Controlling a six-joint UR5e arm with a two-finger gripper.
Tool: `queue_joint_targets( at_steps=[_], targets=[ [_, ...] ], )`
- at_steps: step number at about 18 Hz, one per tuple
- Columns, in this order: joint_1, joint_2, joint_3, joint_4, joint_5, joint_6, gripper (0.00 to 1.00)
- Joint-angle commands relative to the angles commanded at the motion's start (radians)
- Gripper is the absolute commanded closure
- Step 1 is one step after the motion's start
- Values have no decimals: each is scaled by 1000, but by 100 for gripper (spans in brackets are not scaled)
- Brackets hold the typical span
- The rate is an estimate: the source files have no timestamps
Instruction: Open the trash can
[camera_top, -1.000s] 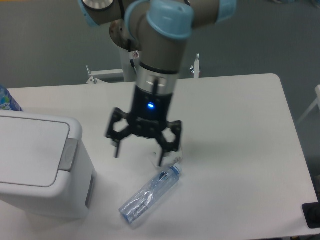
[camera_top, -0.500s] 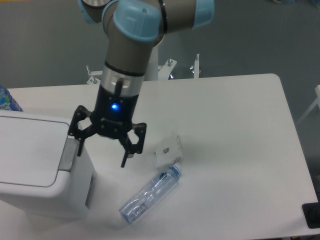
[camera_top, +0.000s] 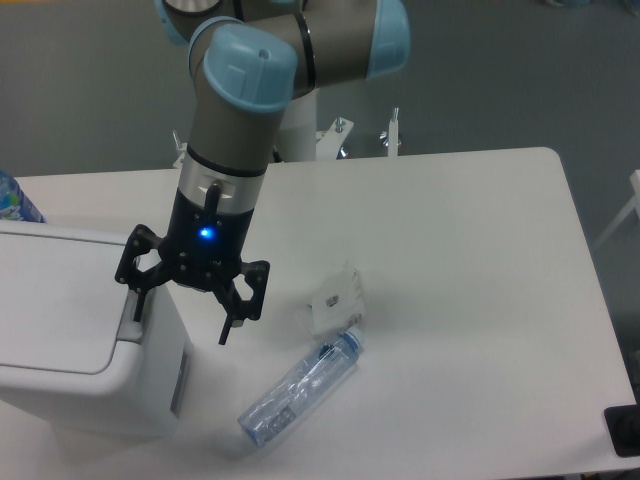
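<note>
The white boxy trash can (camera_top: 70, 330) stands at the table's left front, its flat lid down. Its grey push tab (camera_top: 130, 318) at the lid's right edge is partly covered by my gripper. My gripper (camera_top: 180, 320) hangs open over the can's right edge, one fingertip (camera_top: 137, 312) over the tab and the other (camera_top: 224, 334) out beyond the can's right wall above the table. Nothing is between the fingers. Whether the left fingertip touches the tab I cannot tell.
A clear crushed plastic bottle (camera_top: 298, 388) with a blue cap lies on the white table (camera_top: 470, 260) right of the can. A small white crumpled packet (camera_top: 336, 298) sits just above the bottle. A blue-patterned object (camera_top: 14, 200) shows at the left edge behind the can.
The arm has swung left from above the bottle and packet to over the trash can's right edge. The gripper has stayed open. The packet, once hidden by it, now shows.
</note>
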Motion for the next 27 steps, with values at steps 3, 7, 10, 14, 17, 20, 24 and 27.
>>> queue_joint_targets(
  at_steps=[3, 7, 10, 14, 17, 20, 24, 27],
  targets=[
    [0, 0, 2, 0, 2, 0, 0],
    [0, 0, 11, -2, 0, -3, 0],
    [0, 2, 26, 0, -2, -11, 0],
    [9, -5, 61, 2, 3, 0, 0],
    [38, -9, 66, 28, 64, 17, 0],
    [66, -24, 64, 32, 165, 96, 0],
    [127, -70, 63, 46, 261, 153, 0],
    [204, -116, 54, 45, 281, 265, 0]
  ],
)
